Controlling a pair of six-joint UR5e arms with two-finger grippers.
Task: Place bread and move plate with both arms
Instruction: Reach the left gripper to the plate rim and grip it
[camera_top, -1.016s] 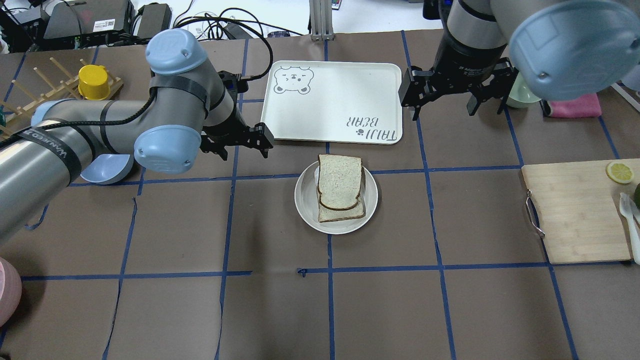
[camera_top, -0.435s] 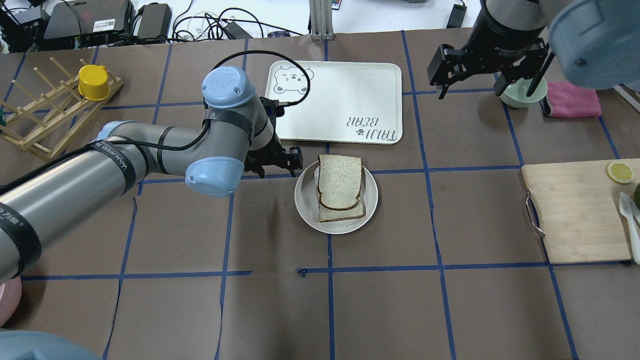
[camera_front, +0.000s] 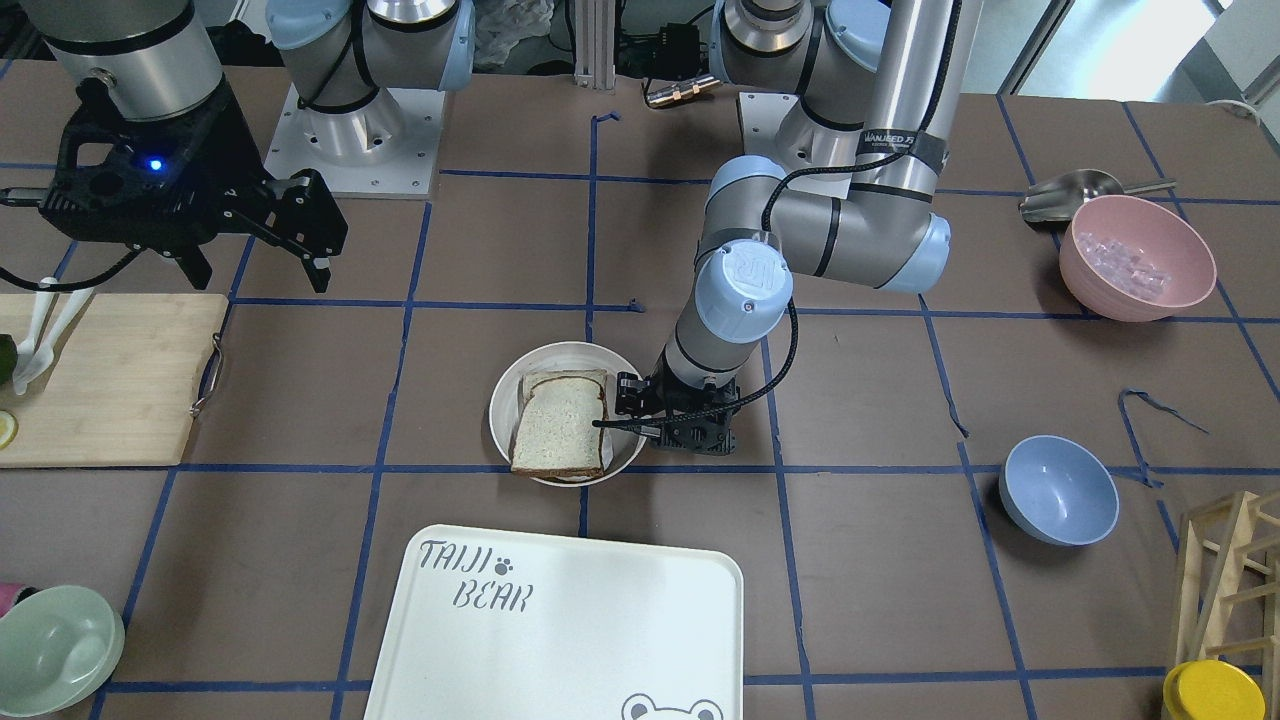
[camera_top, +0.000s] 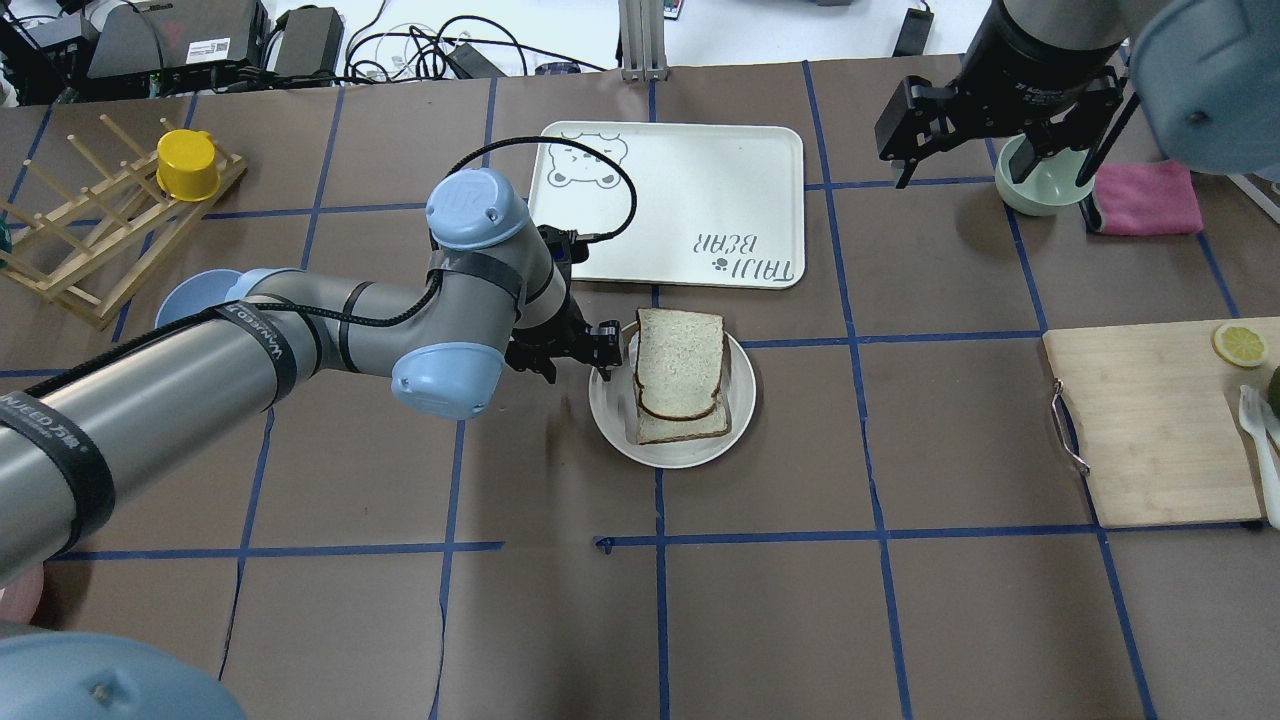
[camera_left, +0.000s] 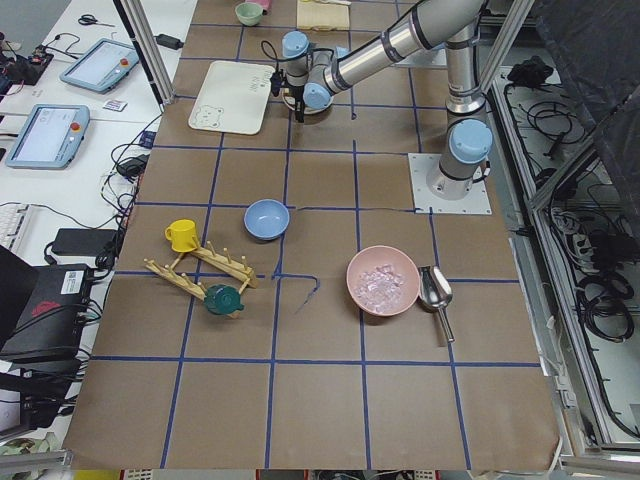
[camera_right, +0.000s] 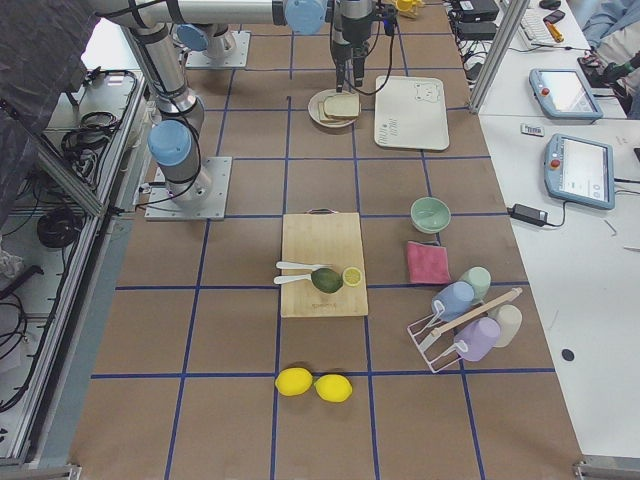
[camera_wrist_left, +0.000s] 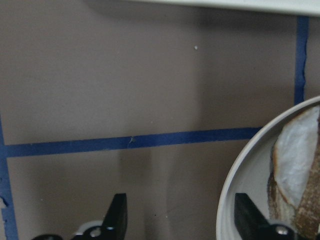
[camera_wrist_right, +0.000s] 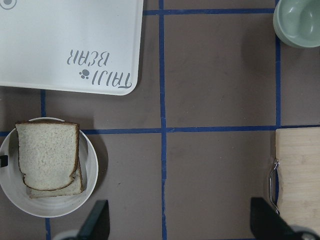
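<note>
Bread (camera_top: 678, 365) sits on the plate (camera_top: 670, 456), mid-surface. Left gripper (camera_wrist_left: 181, 220), released, has just reached its ten-o'clock rim for grasping; right gripper (camera_wrist_right: 181, 222), also released, has backed off toward one o'clock.

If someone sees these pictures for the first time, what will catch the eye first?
First, the white plate in the middle of the table, with the bread lying on a second slice. The left gripper is low at the plate's rim, open, with one finger inside the rim and one outside. The right gripper hangs open far off, near a green bowl.
</note>
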